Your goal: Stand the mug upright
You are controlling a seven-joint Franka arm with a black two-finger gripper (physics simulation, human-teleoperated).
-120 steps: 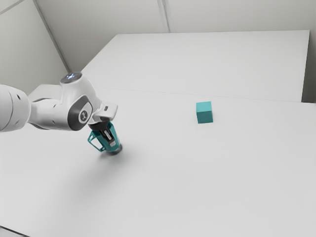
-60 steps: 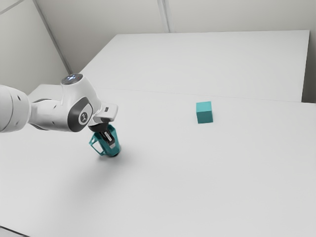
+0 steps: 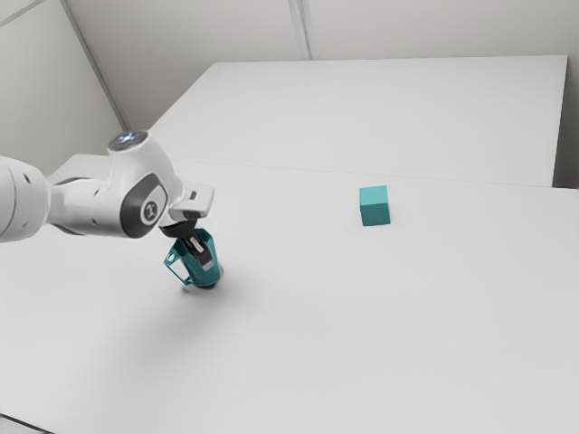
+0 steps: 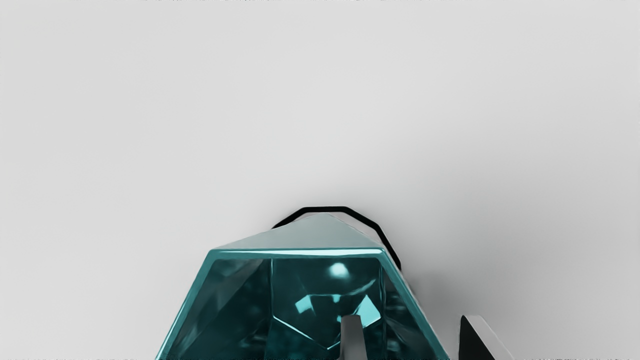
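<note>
My gripper (image 3: 206,264) is at the teal mug (image 3: 204,278) in the exterior view, one dark finger lying over its near side. The mug rests on its dark base, close to upright; a slight lean cannot be ruled out. Its handle points to the exterior view's left. In the wrist view the mug (image 4: 320,280) shows its open mouth, and the gripper (image 4: 409,325) straddles its wall, one finger inside and the other outside. Gaps separate the visible fingers from the wall, so the gripper looks open.
A teal cube (image 3: 374,207) sits on the white table (image 3: 344,334), well off toward the exterior view's right. Pale walls rise behind the table.
The mug has swung from a clear tilt to nearly upright, its base shifting slightly down in the exterior view. Lately my hand has moved a little toward that view's left, the finger gap now wider.
</note>
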